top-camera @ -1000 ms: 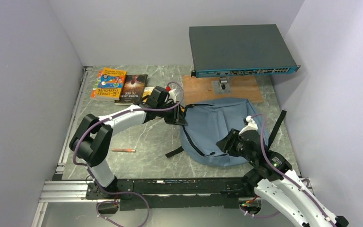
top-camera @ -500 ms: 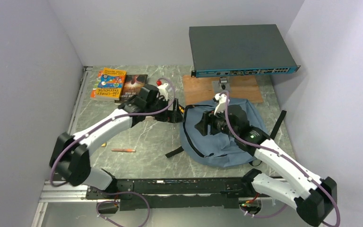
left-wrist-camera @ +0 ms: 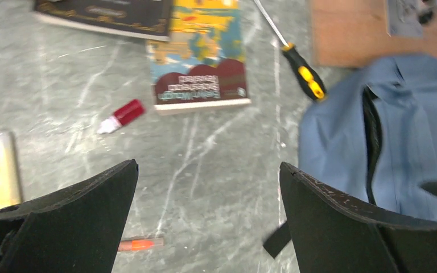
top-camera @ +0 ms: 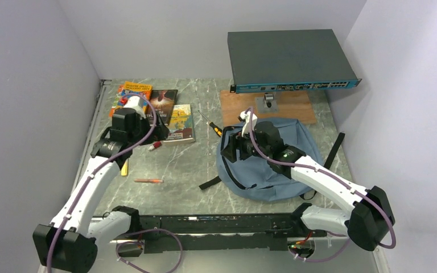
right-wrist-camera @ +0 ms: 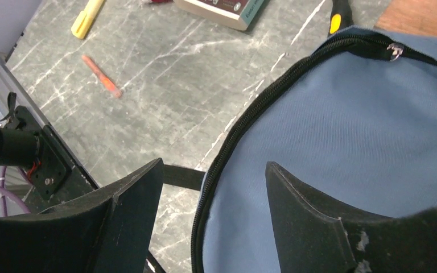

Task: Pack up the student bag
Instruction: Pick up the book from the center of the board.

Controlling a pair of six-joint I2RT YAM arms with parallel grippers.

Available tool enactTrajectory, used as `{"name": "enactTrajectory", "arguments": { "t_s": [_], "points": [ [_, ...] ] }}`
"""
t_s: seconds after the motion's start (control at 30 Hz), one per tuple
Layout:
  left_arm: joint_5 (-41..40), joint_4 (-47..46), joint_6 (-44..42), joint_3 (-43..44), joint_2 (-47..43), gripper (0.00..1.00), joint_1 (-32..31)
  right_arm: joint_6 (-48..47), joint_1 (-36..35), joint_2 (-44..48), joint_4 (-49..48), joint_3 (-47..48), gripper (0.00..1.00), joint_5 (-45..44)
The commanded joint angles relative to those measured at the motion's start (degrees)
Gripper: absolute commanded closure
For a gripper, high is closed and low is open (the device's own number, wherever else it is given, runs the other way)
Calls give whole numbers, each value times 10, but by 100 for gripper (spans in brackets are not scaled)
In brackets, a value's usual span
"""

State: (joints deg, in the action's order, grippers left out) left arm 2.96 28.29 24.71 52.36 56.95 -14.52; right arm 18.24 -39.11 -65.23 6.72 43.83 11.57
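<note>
My left gripper hangs spread wide and empty. Its camera shows more of what my right one clips at its top edge: a screwdriver and a book, the cover lettering too blurred to read. My right gripper, fingers apart and grasping nothing, hovers over the student bag, whose zipper pull only this view shows; only the top view shows the bag lying right of centre on the table.
</note>
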Motion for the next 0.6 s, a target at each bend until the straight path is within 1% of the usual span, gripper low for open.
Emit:
{"name": "enactTrajectory", "arguments": {
  "t_s": [0.0,0.07,0.17,0.2,0.27,0.4,0.5,0.57],
  "points": [
    [-12,8,66,21,33,0,70,-16,-2,12,-44,25,31,10],
    [0,-18,125,13,54,0,105,-18,-2,20,-47,16,31,6],
    [46,-118,228,-30,75,0,166,-18,-2,39,-33,12,31,-3],
    [51,-164,266,-42,83,0,182,-19,-2,48,-38,2,31,-4],
    [45,-219,308,-57,103,0,197,-21,-1,63,-42,-12,30,-11],
    [-6,-267,330,-43,172,0,225,-28,-2,81,-22,-16,30,-27],
    [18,-375,350,-63,232,0,261,-30,-2,97,-34,-30,30,-28],
    [9,-446,361,-81,265,0,273,-30,-2,102,-24,-27,30,-26]
  ]
}}
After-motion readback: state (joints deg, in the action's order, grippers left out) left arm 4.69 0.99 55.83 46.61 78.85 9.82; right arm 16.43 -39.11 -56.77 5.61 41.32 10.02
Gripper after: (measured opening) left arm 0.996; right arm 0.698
